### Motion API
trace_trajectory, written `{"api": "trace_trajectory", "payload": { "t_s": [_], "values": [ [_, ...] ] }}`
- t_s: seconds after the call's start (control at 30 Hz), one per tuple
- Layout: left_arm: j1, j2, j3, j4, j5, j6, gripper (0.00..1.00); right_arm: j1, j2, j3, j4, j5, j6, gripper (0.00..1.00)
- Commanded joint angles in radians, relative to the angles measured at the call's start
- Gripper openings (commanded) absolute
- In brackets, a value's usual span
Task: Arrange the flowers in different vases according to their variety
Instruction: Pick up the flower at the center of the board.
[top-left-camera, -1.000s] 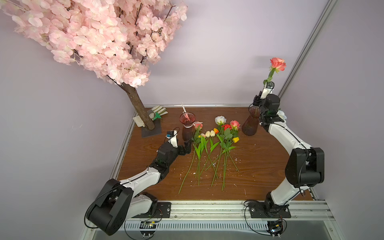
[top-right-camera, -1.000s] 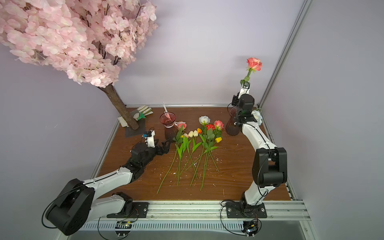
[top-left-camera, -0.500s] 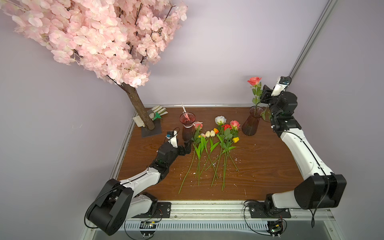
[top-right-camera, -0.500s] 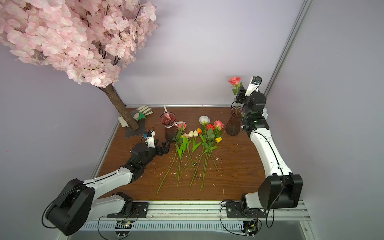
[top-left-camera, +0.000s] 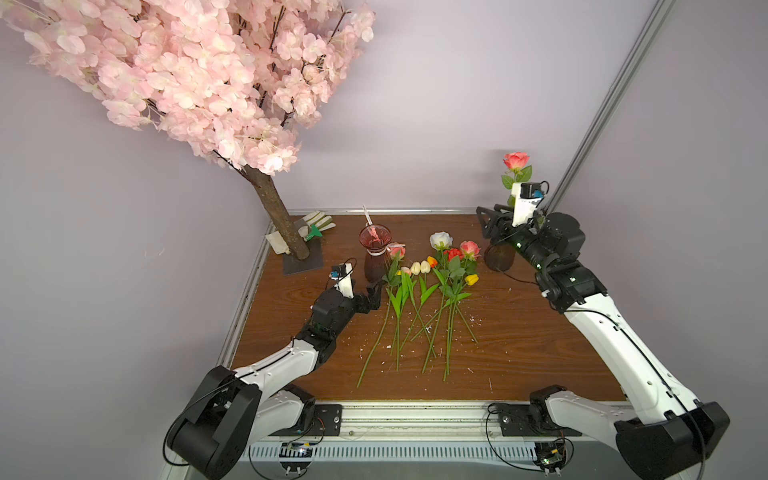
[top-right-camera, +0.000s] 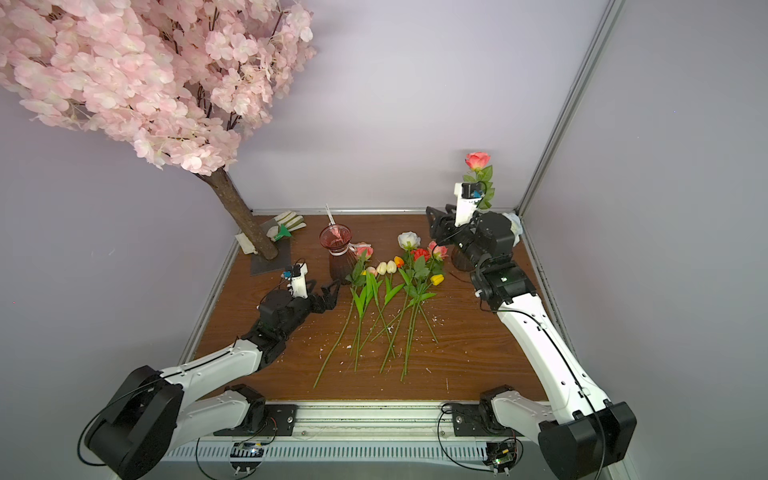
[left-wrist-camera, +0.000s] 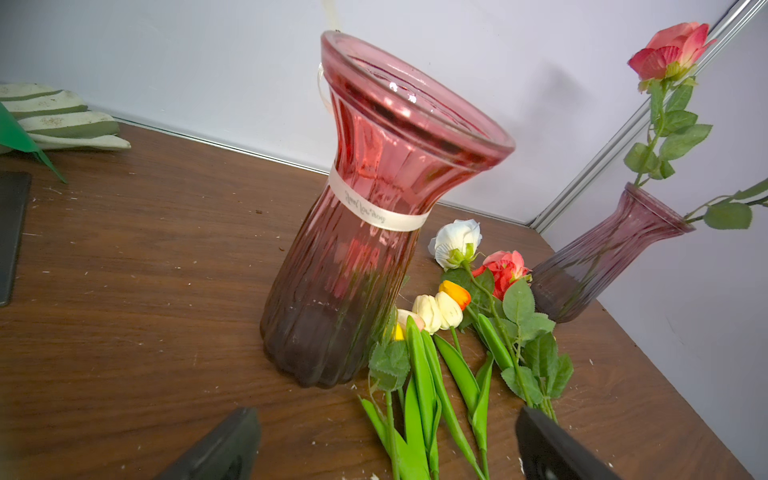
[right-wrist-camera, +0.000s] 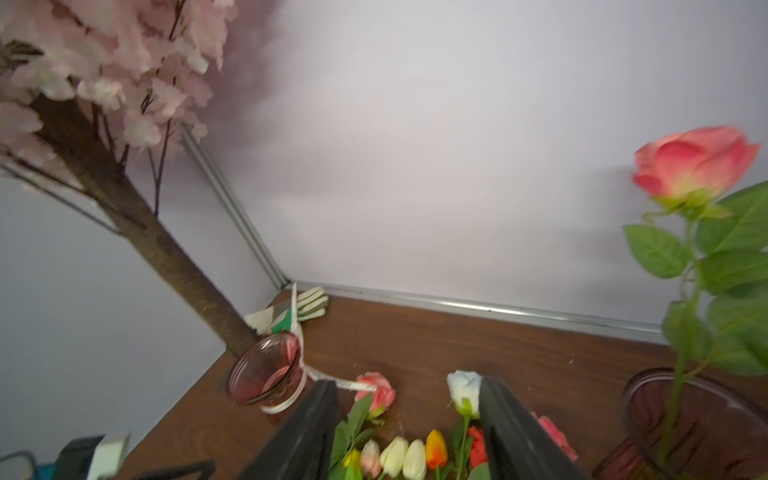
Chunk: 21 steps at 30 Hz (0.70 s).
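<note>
Clock laid on the table (top-left-camera: 519, 332) as both top views show it, 12 at the back wall. We see the right gripper (top-left-camera: 486, 224) raised off the table near 1 o'clock, jaws partly apart with nothing between them; the right wrist view shows a clean gap. The plain vase (top-left-camera: 498, 259) stands upright at 2 o'clock, half hidden under that wrist, with one coral rose (top-left-camera: 516, 160) standing in it. Its stem leans toward the back corner and it is clear of the fingers. The left gripper (top-left-camera: 376, 291) sits low at 9 o'clock of the loose flowers (top-left-camera: 428, 282), jaws spread wide and empty, facing the ribbon vase (top-left-camera: 376, 253). That vase is upright at 11 o'clock of the bunch, touching the nearest rose's leaves. The loose flowers lie flat mid-table, heads to 12, stems to 6, roses and tulips mixed. The blossom tree (top-left-camera: 187, 75) and gloves (top-left-camera: 318, 222) sit at 10 o'clock
</note>
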Motion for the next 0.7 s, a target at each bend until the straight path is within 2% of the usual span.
{"api": "trace_trajectory", "payload": {
  "t_s": [0.0,0.33,0.5,0.67],
  "values": [
    [-0.020,0.018,0.002,0.029,-0.004,0.006,1.00,0.048,-0.043,-0.063,-0.039,-0.036,0.002,0.61],
    [-0.088,0.080,0.067,-0.074,-0.046,0.081,1.00,0.083,-0.186,-0.444,0.019,0.003,0.000,0.61],
    [-0.101,0.094,0.109,-0.185,-0.052,0.096,0.94,0.082,-0.222,-0.594,0.076,0.074,0.006,0.61],
    [-0.126,0.110,0.164,-0.300,-0.049,0.098,0.87,0.082,-0.193,-0.650,0.117,0.069,0.012,0.62]
  ]
}}
